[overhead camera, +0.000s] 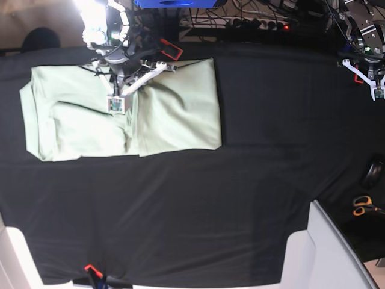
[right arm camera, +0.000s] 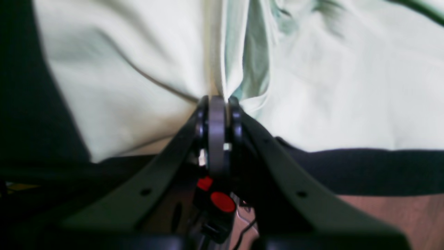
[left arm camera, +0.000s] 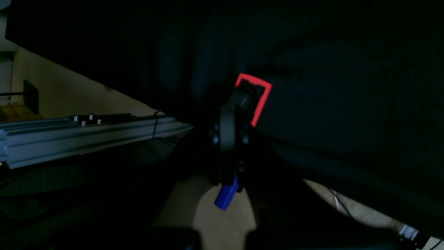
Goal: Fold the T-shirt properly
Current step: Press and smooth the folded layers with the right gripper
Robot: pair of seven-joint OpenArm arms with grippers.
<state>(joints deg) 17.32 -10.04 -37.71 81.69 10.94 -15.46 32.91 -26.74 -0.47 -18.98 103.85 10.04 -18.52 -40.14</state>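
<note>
T-shirt soft, light, slip-prone; right tool clamped on a bunched fold, left tool together, empty

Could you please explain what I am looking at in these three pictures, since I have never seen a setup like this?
It is a robot with two arms, each ending in a pincer with a small camera behind it. The wide picture looks down on a table under a black cloth, where a pale green T-shirt lies partly folded. The right arm's own camera shows the right pincer shut on a bunch of the shirt. The dark picture comes from the left arm: the left pincer is shut, holds nothing, and waits at the table's far edge. Scissors lie aside.
</note>
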